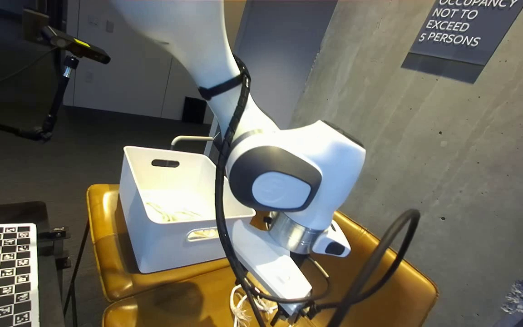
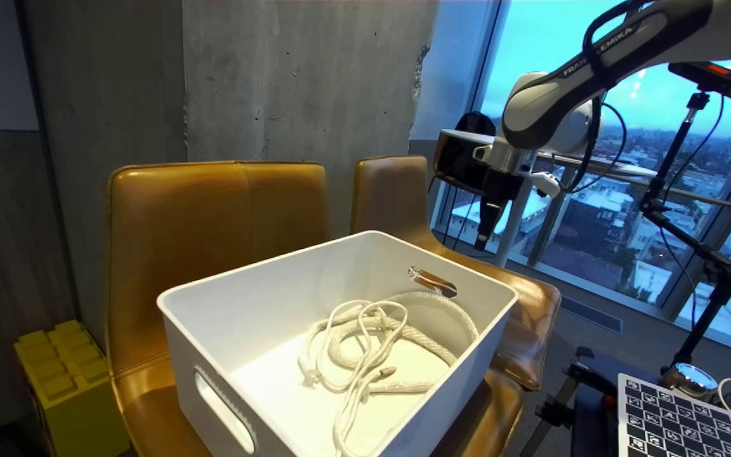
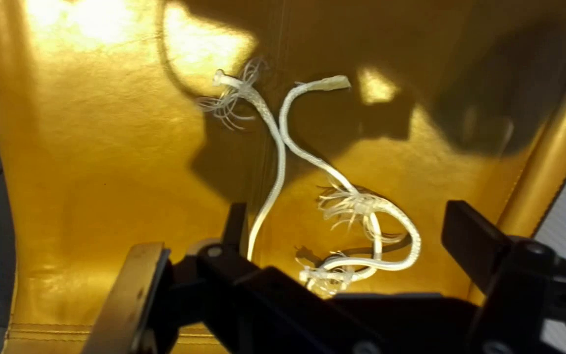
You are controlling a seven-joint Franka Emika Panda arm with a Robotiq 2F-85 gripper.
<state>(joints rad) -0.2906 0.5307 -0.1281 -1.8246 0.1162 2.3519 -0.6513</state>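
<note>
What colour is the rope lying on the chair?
The rope is creamy white, seen best in the wrist view.

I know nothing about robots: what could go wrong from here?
The black two-fingered pincer, open over the frayed white rope, might catch only loose threads and let it slip. Closing low, it might scuff the shiny tan leather chair underneath. Also, the long black cable hanging along the white robot arm could snag on the rectangular white plastic bin.
</note>
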